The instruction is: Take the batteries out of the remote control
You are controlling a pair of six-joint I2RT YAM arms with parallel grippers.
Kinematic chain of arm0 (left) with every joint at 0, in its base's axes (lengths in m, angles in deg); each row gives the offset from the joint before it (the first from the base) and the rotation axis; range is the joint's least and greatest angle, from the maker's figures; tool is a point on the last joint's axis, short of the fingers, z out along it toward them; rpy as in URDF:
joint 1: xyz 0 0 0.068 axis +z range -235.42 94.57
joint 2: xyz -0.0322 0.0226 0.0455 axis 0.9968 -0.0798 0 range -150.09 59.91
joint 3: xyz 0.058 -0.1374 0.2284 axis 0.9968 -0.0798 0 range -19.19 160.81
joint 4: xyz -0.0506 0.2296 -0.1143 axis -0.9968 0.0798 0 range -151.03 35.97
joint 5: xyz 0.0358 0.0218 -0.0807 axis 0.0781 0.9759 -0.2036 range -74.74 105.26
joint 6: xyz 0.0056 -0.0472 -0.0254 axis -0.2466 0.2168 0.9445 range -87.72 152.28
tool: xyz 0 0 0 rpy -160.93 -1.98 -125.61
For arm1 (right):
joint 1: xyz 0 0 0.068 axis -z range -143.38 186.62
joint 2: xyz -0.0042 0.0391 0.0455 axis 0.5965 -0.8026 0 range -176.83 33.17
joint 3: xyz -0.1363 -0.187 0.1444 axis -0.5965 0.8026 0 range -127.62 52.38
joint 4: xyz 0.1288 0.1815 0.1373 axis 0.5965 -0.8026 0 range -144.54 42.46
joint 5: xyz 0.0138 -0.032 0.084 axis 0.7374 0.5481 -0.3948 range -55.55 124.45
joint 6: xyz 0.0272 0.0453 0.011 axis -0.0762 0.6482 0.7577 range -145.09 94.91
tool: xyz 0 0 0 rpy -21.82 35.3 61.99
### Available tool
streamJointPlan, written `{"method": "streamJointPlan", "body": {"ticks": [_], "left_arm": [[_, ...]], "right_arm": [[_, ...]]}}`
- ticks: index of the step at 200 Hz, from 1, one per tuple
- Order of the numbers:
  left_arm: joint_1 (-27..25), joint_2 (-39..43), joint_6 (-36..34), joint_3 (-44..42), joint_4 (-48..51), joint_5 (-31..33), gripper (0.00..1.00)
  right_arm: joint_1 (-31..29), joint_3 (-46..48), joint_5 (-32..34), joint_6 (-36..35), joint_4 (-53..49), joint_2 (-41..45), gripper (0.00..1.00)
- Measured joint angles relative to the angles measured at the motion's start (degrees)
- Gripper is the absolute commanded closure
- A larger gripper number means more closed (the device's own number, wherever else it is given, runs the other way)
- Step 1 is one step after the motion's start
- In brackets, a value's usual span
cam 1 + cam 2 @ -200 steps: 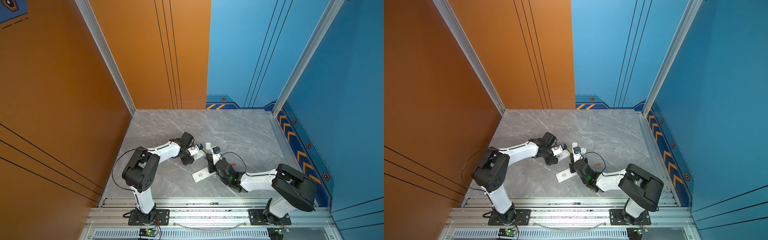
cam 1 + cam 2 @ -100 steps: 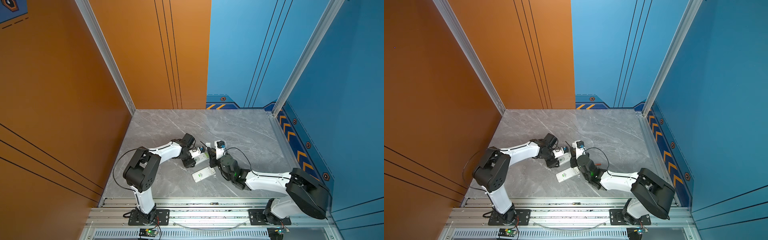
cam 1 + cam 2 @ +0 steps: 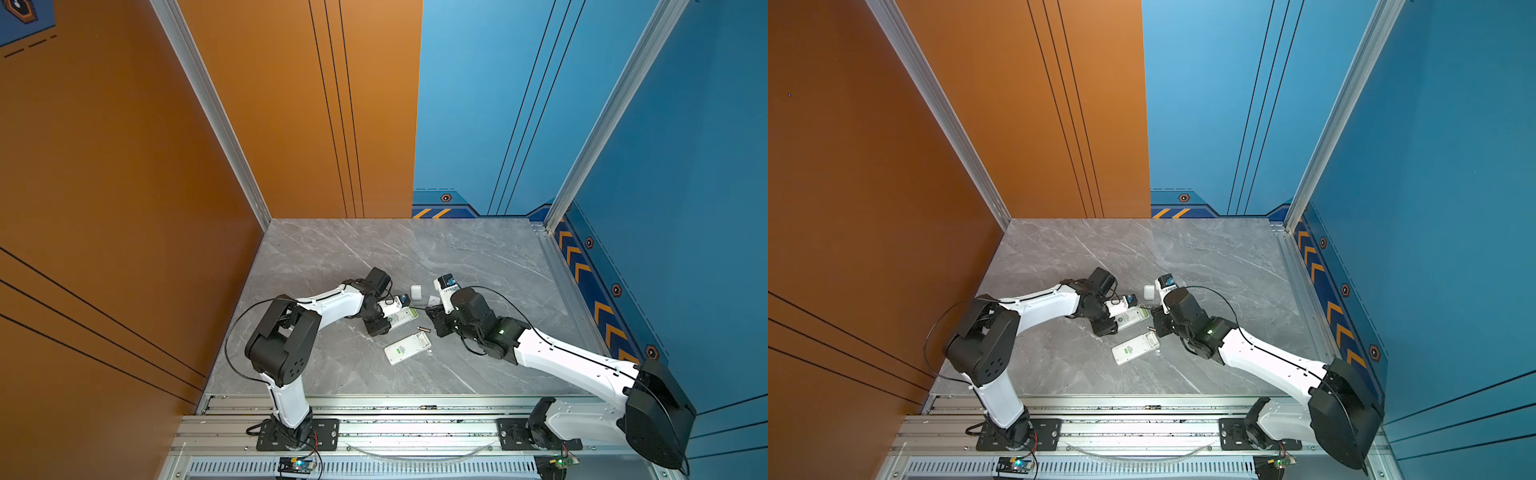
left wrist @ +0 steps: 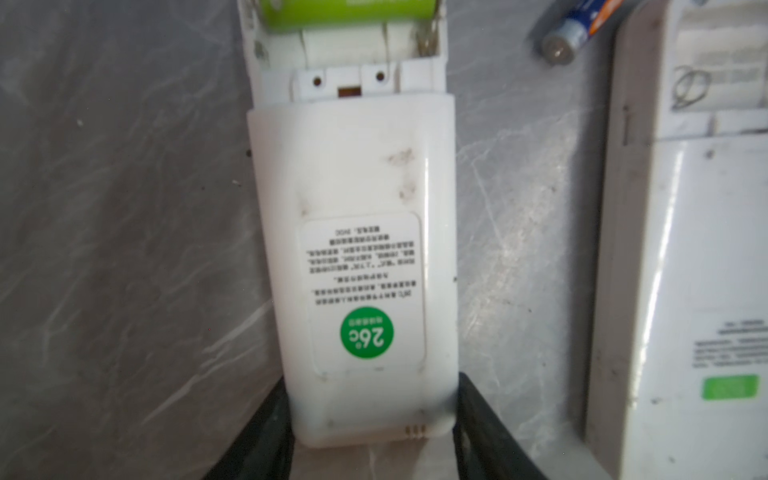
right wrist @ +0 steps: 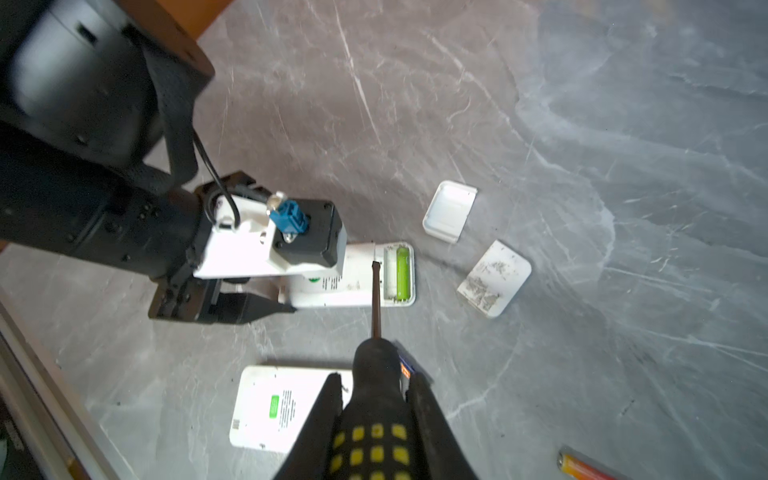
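My left gripper [image 4: 373, 388] is shut on the butt end of a white remote control [image 4: 357, 266] with a round green sticker, which lies flat on the table [image 3: 401, 318]. Its battery bay is uncovered, and a green battery [image 5: 402, 272] sits in the outer slot. My right gripper [image 5: 376, 399] is shut on a black-and-yellow-handled screwdriver [image 5: 374, 415]. The blade tip is in the air, clear of the bay. In both top views the right gripper [image 3: 436, 320] [image 3: 1160, 322] faces the remote's open end. A blue-and-orange battery [image 4: 582, 29] lies loose beside the remote [image 3: 424, 329].
A second white remote [image 3: 407, 349] [image 5: 286, 407] lies nearer the front edge. Two white covers [image 5: 449, 210] [image 5: 494, 278] lie beyond the held remote. An orange battery [image 5: 582, 465] lies on the marble near my right arm. A small dark cylinder [image 3: 428, 408] sits in the front rail.
My right arm has risen a little, keeping the screwdriver near the held remote's open bay. The left arm and its remote have stayed put.
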Motion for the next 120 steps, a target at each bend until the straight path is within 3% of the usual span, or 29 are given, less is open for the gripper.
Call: {"method": "streamJointPlan", "body": {"ticks": [62,120], "left_arm": [[-1.03,1.57,-0.90,-1.64,-1.64,3.82,0.97],[-1.09,2.45,-0.90,-2.64,-1.88,4.52,0.97]], "right_arm": [[0.55,-3.61,-1.77,-1.86,-8.44,-3.17,1.00],[1.46,-4.20,-1.70,-2.47,-9.70,-3.17,1.00]]}}
